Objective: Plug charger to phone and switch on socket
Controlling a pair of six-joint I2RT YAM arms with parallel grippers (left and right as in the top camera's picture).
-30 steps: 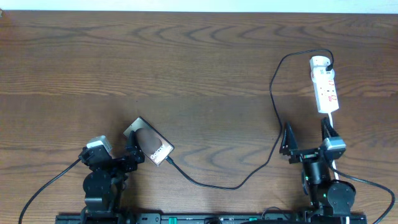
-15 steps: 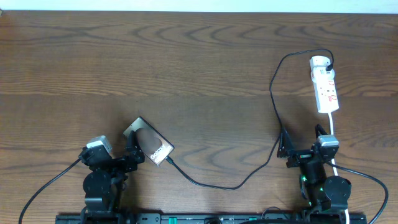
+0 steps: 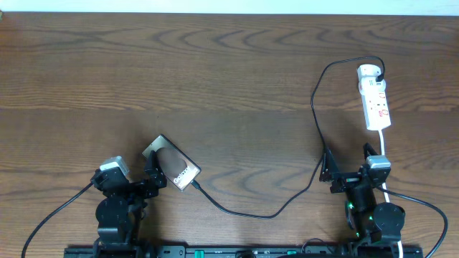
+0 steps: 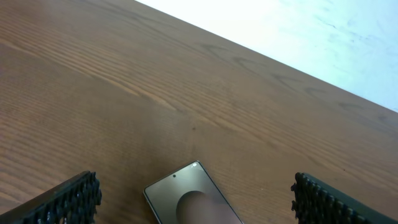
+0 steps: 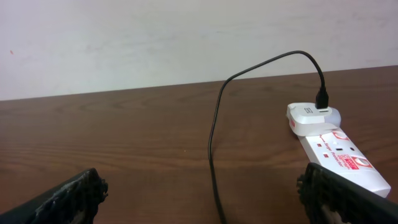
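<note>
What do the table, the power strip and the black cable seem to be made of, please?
The table looks like dark wood or wood-look laminate, matt, with wavy grain lines. The power strip looks like smooth white hard plastic with red printed marks. The black cable seems sheathed in flexible rubber or plastic, as it lies in loose curves.

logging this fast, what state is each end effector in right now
left end effector: open, holding nothing; the phone lies just in front of it.
right end effector: open, holding nothing.
</note>
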